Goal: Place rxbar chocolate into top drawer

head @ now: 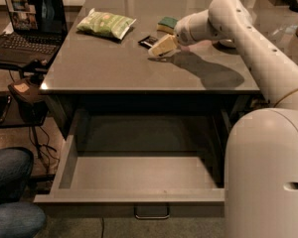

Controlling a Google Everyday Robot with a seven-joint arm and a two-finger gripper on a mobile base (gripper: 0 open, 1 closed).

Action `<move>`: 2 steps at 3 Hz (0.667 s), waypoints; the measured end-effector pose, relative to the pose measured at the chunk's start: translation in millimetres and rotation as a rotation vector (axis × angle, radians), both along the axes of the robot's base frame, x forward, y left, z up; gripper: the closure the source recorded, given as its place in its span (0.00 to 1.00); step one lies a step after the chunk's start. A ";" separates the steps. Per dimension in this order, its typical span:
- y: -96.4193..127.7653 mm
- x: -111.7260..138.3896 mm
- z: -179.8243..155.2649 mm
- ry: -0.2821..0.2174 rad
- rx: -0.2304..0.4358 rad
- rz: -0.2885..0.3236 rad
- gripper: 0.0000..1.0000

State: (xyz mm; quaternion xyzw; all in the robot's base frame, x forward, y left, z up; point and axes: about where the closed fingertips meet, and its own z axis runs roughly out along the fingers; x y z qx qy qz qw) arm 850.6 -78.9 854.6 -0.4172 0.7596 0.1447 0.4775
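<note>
At the far middle of the counter [114, 68], your gripper [160, 47] hangs low over the surface, its pale tip angled down toward the left. Whether it is clamped or released you cannot tell from this angle.

- rxbar chocolate [148, 41]: small dark wrapper lying flat on the counter, right against the gripper's tip on its left side. Contact or a sliver of gap, you cannot tell. It is not lifted.
- Sponge [167, 23]: green and yellow, just behind the gripper, farther back on the counter.
- Chip bag [105, 24]: pale green, lying flat to the left of the bar, apart from it.
- Arm [248, 43]: white, reaching in from the right across the counter and casting a dark shadow on the surface beside the gripper.
- top drawer [139, 196]: pulled well out beneath the counter's front edge, grey inside, with a small curved handle [151, 213] centred on its front. The bar is on the counter above, well back from the drawer.
- Robot's white body [268, 172]: fills the lower right, overlapping the drawer's right end.
- Laptop [30, 19]: open on a side stand left of the counter, screen lit.
- Blue-jeaned knees [10, 182]: at the lower left edge.
</note>
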 end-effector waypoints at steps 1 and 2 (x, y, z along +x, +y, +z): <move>0.3 0.0 -0.2 0.001 0.001 0.000 0.00; 22.8 -7.8 0.2 -0.017 -0.015 0.068 0.00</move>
